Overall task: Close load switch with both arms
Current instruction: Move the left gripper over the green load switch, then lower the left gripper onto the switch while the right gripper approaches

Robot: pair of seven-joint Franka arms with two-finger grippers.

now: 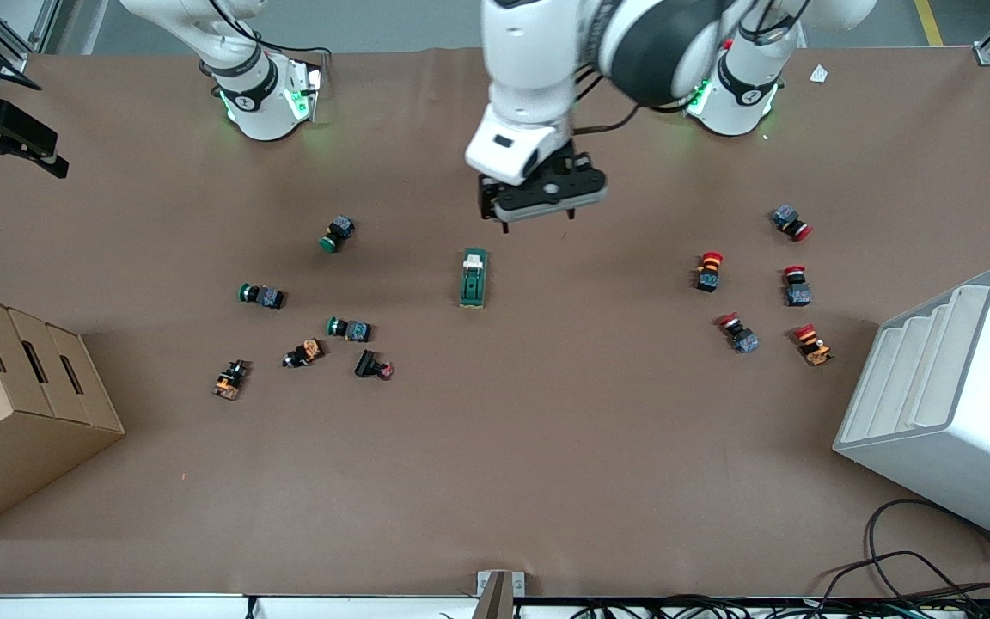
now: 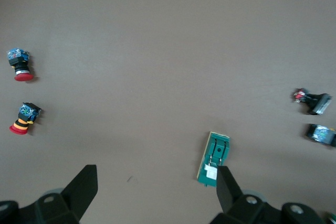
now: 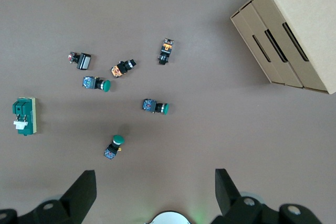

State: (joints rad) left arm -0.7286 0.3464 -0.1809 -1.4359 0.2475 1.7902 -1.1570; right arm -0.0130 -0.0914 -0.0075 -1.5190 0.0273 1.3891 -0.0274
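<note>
The load switch [image 1: 473,278] is a dark-green block lying on the brown table, near the middle. Its white lever end points toward the robots' bases. It also shows in the left wrist view [image 2: 214,158] and at the edge of the right wrist view [image 3: 24,116]. My left gripper [image 1: 538,219] hangs open and empty in the air, just to the base side of the switch. In the left wrist view [image 2: 156,174] one finger [image 2: 227,184] sits right beside the lever end. My right gripper [image 3: 155,174] is open and empty, high over its own base, at the left edge of the front view.
Green-capped push buttons [image 1: 337,234] and other small parts [image 1: 372,365] lie toward the right arm's end. Red-capped buttons [image 1: 708,271] lie toward the left arm's end. A cardboard box [image 1: 14,404] and a white stepped bin [image 1: 950,404] stand at the table's ends. Cables [image 1: 916,576] lie at the front edge.
</note>
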